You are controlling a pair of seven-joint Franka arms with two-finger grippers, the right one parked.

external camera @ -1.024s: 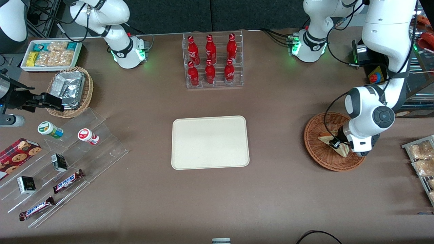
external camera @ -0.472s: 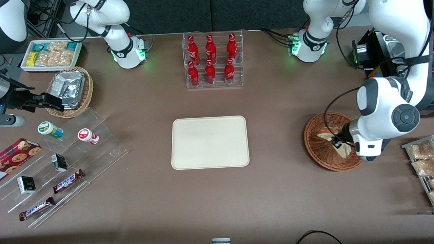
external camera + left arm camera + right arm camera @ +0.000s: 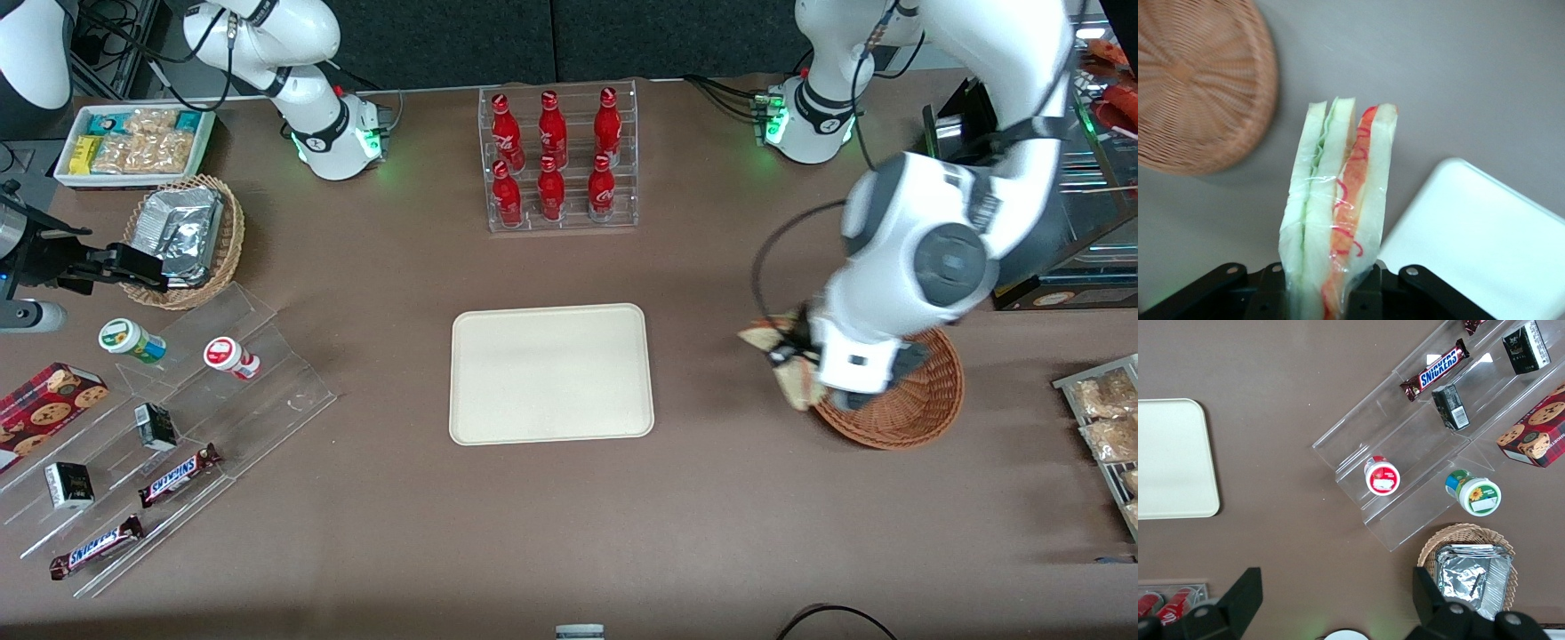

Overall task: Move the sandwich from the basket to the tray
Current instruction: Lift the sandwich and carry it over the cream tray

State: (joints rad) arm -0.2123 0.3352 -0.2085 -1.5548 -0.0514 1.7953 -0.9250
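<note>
since the earlier frame my hand (image 3: 794, 357) lifts clear of the basket (image 3: 925, 400), pinching the sandwich (image 3: 784, 366) above the desk (image 3: 711, 498); the tray (image 3: 551, 373) lies toward nine o'clock.

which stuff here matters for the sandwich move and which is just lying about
In the job:
sandwich, gripped in the tool, above the table between basket and tray
basket
tray

Lying about:
cola bottle rack
foil packet basket
Snickers bars
cookie box
</note>
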